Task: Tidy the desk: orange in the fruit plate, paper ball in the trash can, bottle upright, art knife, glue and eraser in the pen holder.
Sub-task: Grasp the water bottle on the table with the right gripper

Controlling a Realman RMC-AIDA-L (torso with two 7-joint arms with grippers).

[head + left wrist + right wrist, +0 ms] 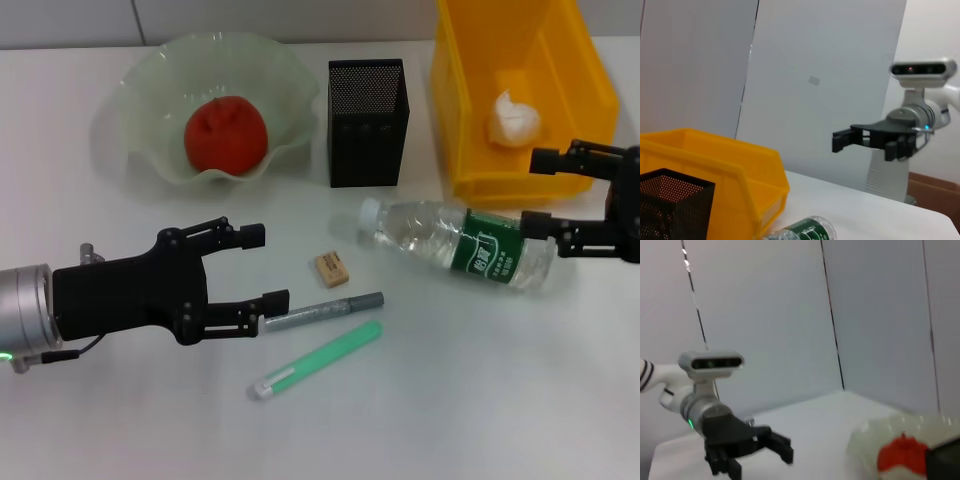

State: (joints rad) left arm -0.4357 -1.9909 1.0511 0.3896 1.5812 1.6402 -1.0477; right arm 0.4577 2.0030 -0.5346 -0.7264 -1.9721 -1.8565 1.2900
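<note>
The orange (225, 134) lies in the green glass fruit plate (140, 90). A white paper ball (512, 120) rests inside the yellow trash can (455, 110). The clear bottle (455, 245) with a green label lies on its side. A tan eraser (332, 268), a grey art knife (325, 311) and a green glue stick (315, 360) lie in front of the black mesh pen holder (367, 120). My left gripper (265, 268) is open, its lower fingertip by the knife's end. My right gripper (537, 192) is open at the bottle's base end, holding nothing.
The left wrist view shows the trash can (715, 165), the pen holder (670, 205), the bottle (805, 230) and the right gripper (840, 140) farther off. In the right wrist view are the left gripper (775, 450), the plate (875, 435) and the orange (900, 455).
</note>
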